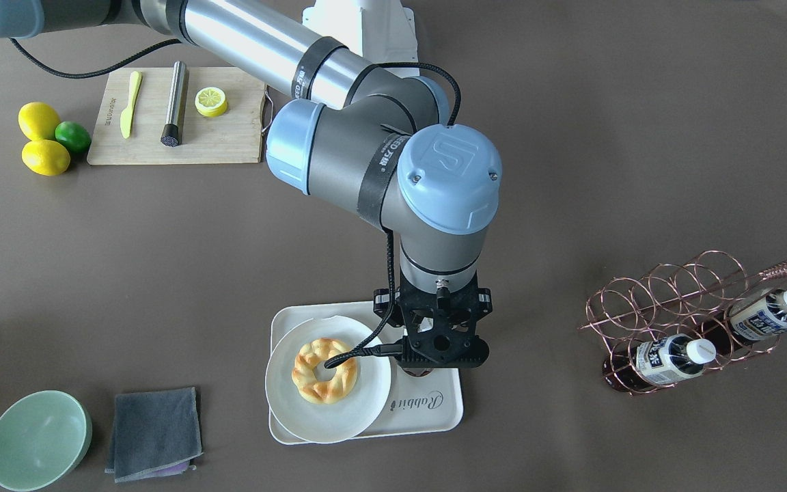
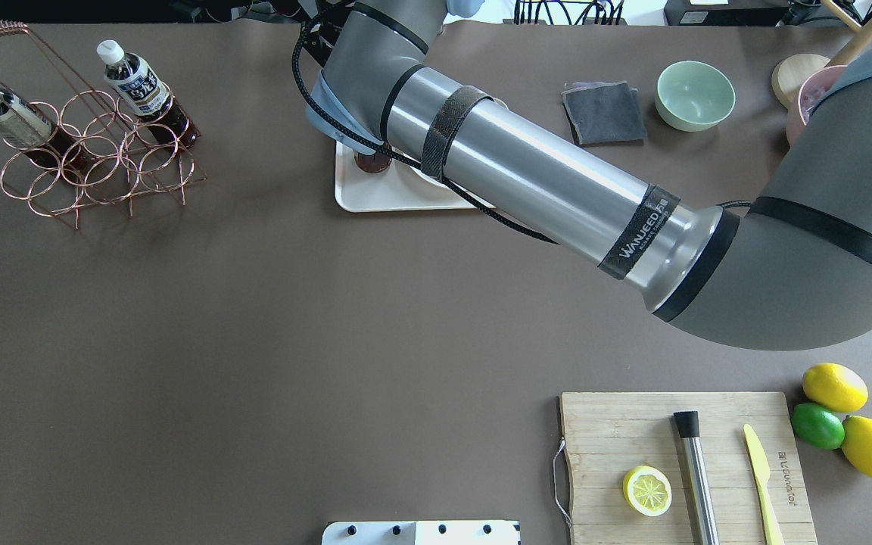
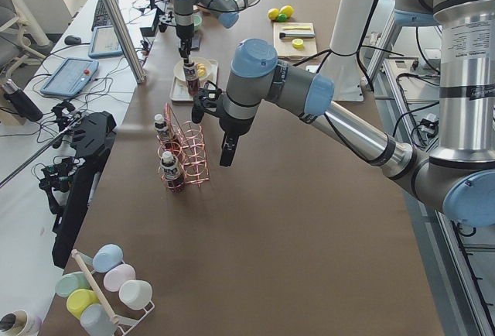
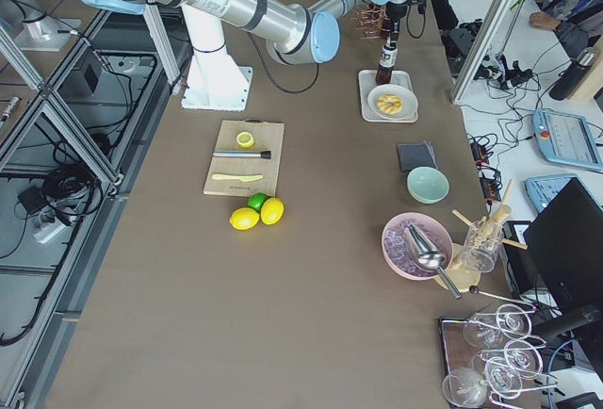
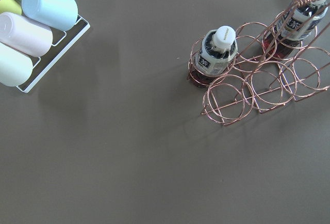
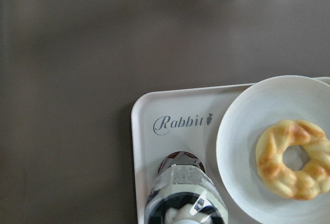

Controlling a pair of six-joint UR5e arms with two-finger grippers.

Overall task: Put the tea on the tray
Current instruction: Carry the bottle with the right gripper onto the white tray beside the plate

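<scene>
One tea bottle (image 6: 183, 193) stands upright on the off-white "Rabbit" tray (image 6: 149, 131), at the end beside the round plate. My right gripper (image 1: 438, 365) comes straight down over the bottle and holds it at the top; its fingers are hidden under the wrist. The bottle's dark base also shows in the overhead view (image 2: 372, 161). Two more tea bottles (image 1: 670, 359) (image 1: 766, 314) stand in a copper wire rack (image 1: 680, 301). My left gripper (image 3: 227, 150) hangs above the table beside that rack; I cannot tell whether it is open or shut.
A white plate with a ring pastry (image 1: 325, 372) fills the tray's other end. A grey cloth (image 1: 154, 434) and a green bowl (image 1: 38, 441) lie beside the tray. A cutting board (image 1: 175, 116) with knife and lemon half, plus lemons and a lime, sit near the robot's base.
</scene>
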